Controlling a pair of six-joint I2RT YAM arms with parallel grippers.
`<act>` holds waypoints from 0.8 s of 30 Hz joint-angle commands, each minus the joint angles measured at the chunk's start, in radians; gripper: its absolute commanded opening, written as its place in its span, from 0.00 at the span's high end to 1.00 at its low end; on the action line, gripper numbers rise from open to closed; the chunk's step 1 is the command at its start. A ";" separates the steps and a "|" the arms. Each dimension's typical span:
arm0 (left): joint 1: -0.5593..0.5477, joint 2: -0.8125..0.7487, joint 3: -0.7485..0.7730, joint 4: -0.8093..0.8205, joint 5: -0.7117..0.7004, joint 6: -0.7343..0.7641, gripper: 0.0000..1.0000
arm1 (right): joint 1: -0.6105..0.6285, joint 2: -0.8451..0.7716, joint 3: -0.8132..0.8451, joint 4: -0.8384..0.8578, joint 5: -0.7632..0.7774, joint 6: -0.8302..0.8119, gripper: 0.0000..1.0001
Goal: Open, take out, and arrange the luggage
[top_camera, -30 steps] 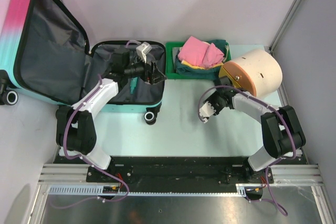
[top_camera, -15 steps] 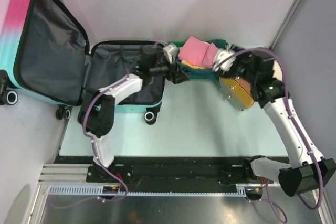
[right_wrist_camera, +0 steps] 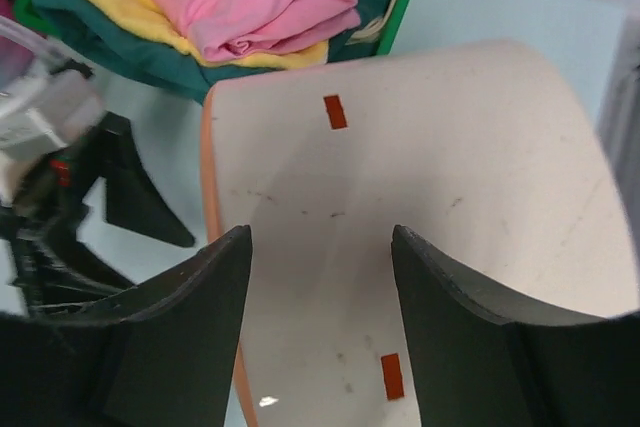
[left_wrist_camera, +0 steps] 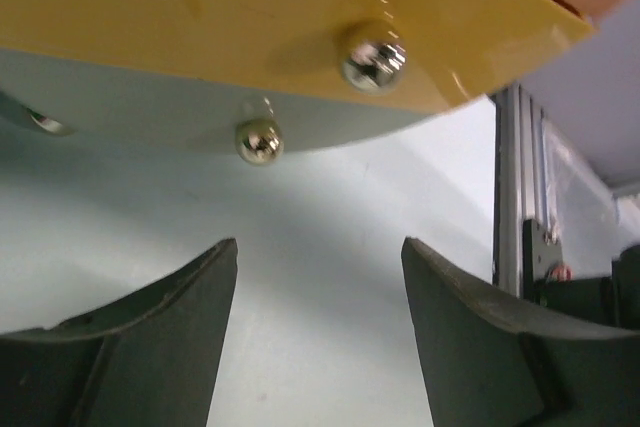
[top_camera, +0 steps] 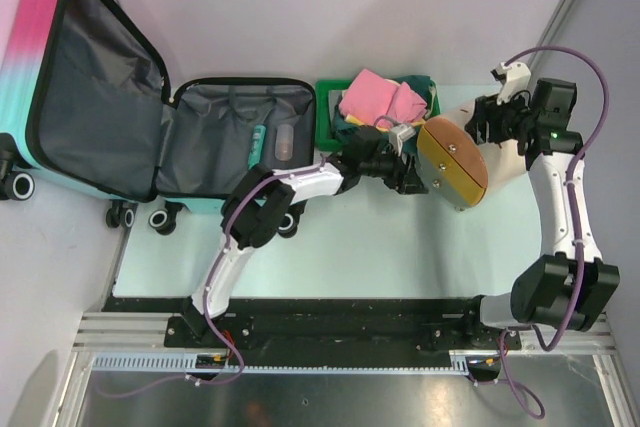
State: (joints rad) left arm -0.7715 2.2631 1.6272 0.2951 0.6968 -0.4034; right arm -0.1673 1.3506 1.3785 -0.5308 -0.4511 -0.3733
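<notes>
The luggage (top_camera: 235, 152) is lying open at the far left part of the pale table (top_camera: 350, 247). Its pink-to-teal lid (top_camera: 90, 87) is standing up and leaning to the left, and its lower half is resting flat and showing the dark grey lining. Inside the lower half a small teal item (top_camera: 258, 140) and a pale rounded item (top_camera: 283, 141) are lying side by side; I cannot tell what they are. Just to the right of the luggage a green tray (top_camera: 325, 119) is holding folded clothes, with a pink cloth (top_camera: 382, 97) sitting on top. The white-and-orange cylinder (top_camera: 455, 162) is lying on its side to the right of the tray, turning its yellow end face (left_wrist_camera: 200, 7) toward the left arm. The left arm is reaching far across the table, passing close by the near edge of the luggage. The left gripper (left_wrist_camera: 318, 252) is hovering just before this yellow face, low over the table; its two fingers are standing spread apart and nothing is lying between them. Two metal studs (left_wrist_camera: 372, 55) are showing on the face above the fingers. The right gripper (right_wrist_camera: 320, 237) is hanging over the cream side of the cylinder, with its fingers also spread wide and gripping nothing; whether they are touching the cylinder I cannot tell.
</notes>
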 commanded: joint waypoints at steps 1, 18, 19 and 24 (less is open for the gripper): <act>-0.014 0.091 0.138 0.055 -0.045 -0.187 0.29 | -0.049 0.054 0.031 -0.017 -0.087 0.146 0.38; -0.052 0.263 0.309 0.055 -0.098 -0.284 0.37 | -0.064 0.130 0.030 -0.113 -0.116 0.182 0.42; -0.052 0.265 0.315 0.055 -0.097 -0.287 0.37 | -0.064 0.128 0.030 -0.116 -0.118 0.182 0.42; -0.060 0.283 0.355 0.059 -0.106 -0.298 0.41 | -0.066 0.125 0.030 -0.123 -0.104 0.185 0.42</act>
State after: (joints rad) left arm -0.8196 2.5362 1.9137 0.3206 0.6052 -0.6781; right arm -0.2314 1.4452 1.4162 -0.5125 -0.5674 -0.2283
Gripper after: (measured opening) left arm 0.607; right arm 0.586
